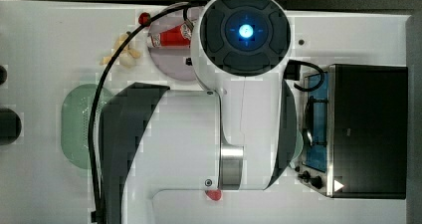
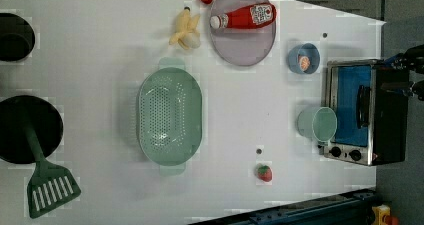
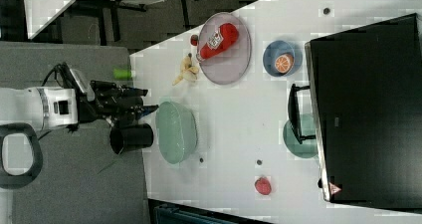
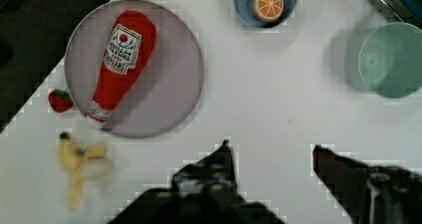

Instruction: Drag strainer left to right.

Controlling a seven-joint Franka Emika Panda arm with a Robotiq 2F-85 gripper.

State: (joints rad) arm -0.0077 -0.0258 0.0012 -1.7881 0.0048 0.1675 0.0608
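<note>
The strainer [image 2: 170, 116] is a pale mint-green oval colander with a dotted inside and broad rim, lying flat on the white table. In the top view it [image 1: 77, 124] peeks out at the top view's left from under the arm. In the right view my gripper [image 3: 142, 102] hangs off the white arm, just to the right view's left of the strainer [image 3: 175, 132] and apart from it. The wrist view shows my gripper [image 4: 271, 149] open, its dark fingers [image 4: 219, 167] spread with only bare table between them.
A grey plate [image 2: 242, 40] holds a ketchup bottle [image 2: 245, 16]. A banana [image 2: 186, 29], a blue bowl [image 2: 303, 58] with an orange slice, a mint cup [image 2: 317, 124], a strawberry [image 2: 264, 172] and a toaster oven [image 2: 365, 112] lie around. A green spatula [image 2: 47, 185] stands in a black holder [image 2: 15, 130].
</note>
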